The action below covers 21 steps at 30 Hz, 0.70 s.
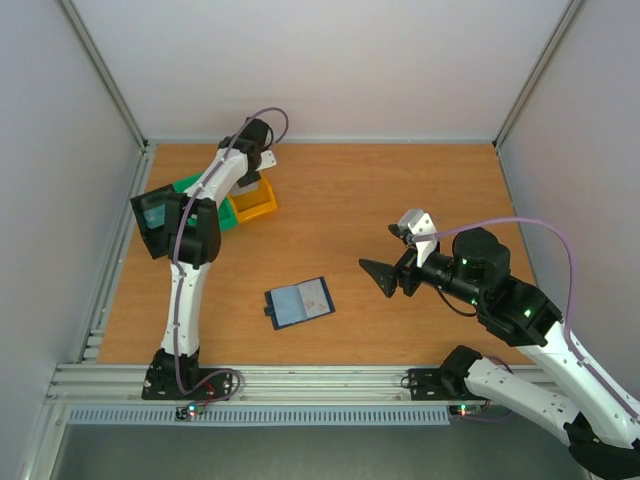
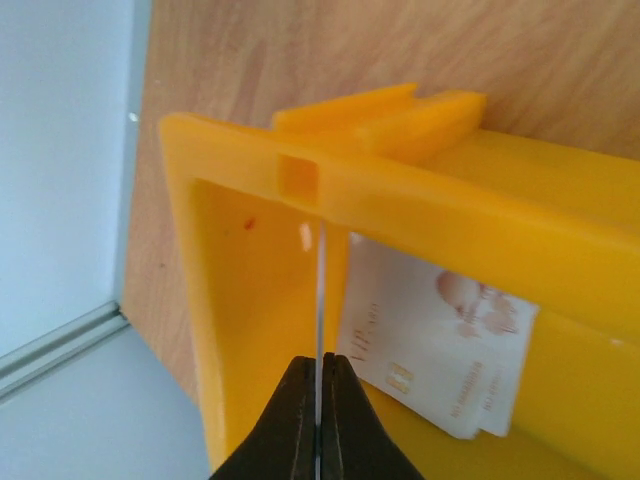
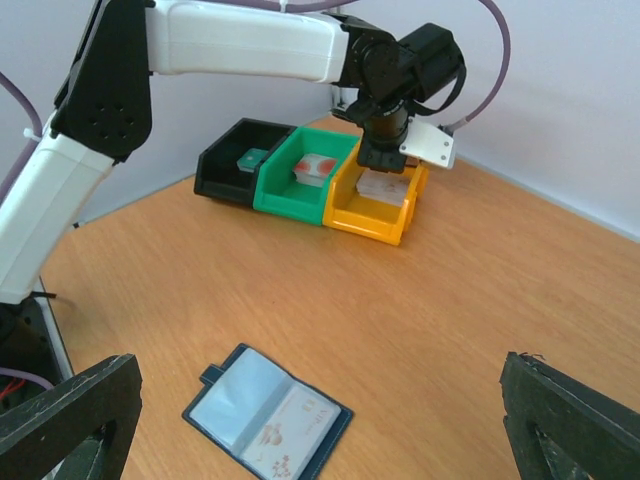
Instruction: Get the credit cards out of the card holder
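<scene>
The card holder (image 1: 300, 302) lies open on the table, dark navy with blue-grey pockets. A pale credit card with reddish marks (image 3: 290, 435) sits in its right pocket. My left gripper (image 2: 320, 362) is shut on a thin card (image 2: 320, 290) seen edge-on, held just over the yellow bin (image 2: 250, 300). Two pale cards (image 2: 440, 340) lie inside that bin. My right gripper (image 1: 385, 275) hangs open to the right of the holder, with nothing between its fingers (image 3: 70, 420). From the right wrist view the holder (image 3: 230, 390) lies below and ahead.
A black bin (image 3: 225, 170), a green bin (image 3: 290, 195) and the yellow bin (image 3: 375, 220) stand in a row at the back left. Both the green and the black bin hold a card. The left arm (image 1: 190, 250) reaches over them. Walls enclose the table.
</scene>
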Each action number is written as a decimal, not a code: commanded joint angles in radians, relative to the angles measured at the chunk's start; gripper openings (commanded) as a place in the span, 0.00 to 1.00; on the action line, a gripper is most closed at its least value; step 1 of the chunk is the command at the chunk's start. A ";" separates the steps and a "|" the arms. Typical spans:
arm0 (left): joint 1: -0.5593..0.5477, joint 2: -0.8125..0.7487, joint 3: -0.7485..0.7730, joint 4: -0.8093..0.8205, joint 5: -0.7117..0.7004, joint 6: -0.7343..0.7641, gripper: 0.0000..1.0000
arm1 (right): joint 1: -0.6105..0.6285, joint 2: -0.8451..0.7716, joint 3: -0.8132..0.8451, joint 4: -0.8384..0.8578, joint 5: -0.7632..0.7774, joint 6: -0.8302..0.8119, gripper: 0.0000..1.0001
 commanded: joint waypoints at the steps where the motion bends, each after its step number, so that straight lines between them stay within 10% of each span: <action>1: -0.008 0.028 -0.031 0.150 -0.082 0.067 0.00 | -0.003 -0.007 0.024 -0.014 0.000 -0.010 0.98; 21: -0.001 -0.058 -0.050 0.052 0.044 0.037 0.57 | -0.002 -0.005 0.037 -0.030 -0.043 0.005 0.98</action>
